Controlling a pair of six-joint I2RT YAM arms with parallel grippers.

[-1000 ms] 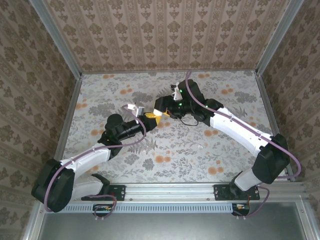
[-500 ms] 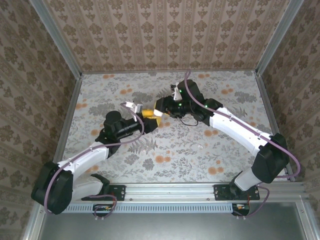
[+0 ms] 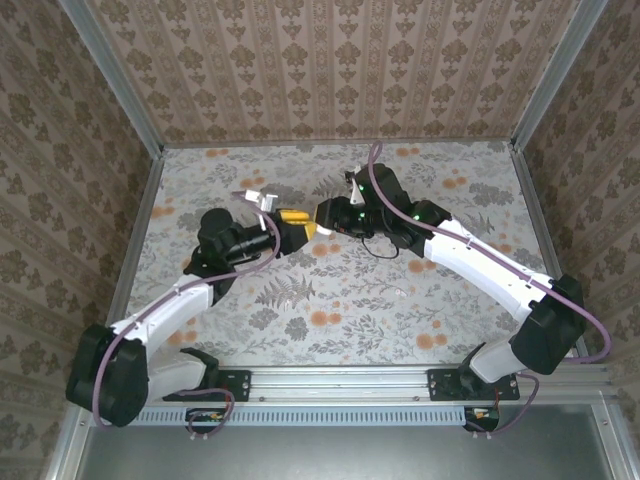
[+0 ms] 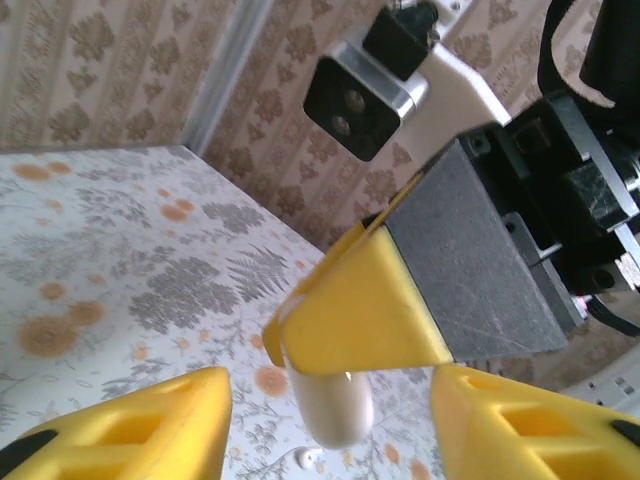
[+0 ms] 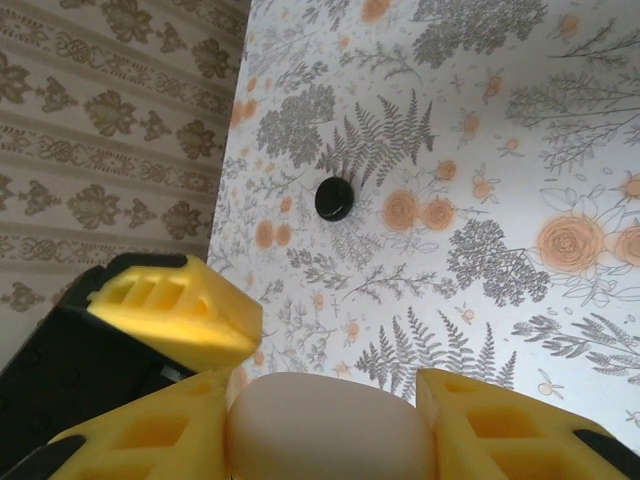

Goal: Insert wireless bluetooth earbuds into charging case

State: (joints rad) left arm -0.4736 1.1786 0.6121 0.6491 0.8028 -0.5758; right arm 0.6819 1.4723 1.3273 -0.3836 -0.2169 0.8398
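The white charging case (image 5: pixel 330 432) sits between my right gripper's (image 5: pixel 325 400) yellow fingers, which are shut on its two sides above the table. In the left wrist view the case (image 4: pixel 335 415) hangs below a right finger (image 4: pixel 360 315). My left gripper (image 4: pixel 332 400) is open, one finger on each side of the case and clear of it. From above, the two grippers meet tip to tip at mid-table, left (image 3: pixel 293 223) and right (image 3: pixel 326 216). One round black earbud (image 5: pixel 334 198) lies on the floral table beyond the case.
A tiny pale speck (image 4: pixel 303 458) lies on the table under the case, and another small pale bit (image 3: pixel 400 292) lies nearer the right arm's forearm. Patterned walls (image 3: pixel 330 70) close in the table on three sides.
My left gripper has gone from shut to open, and the left arm has shifted toward the far side. The right gripper still holds the case and has barely moved.
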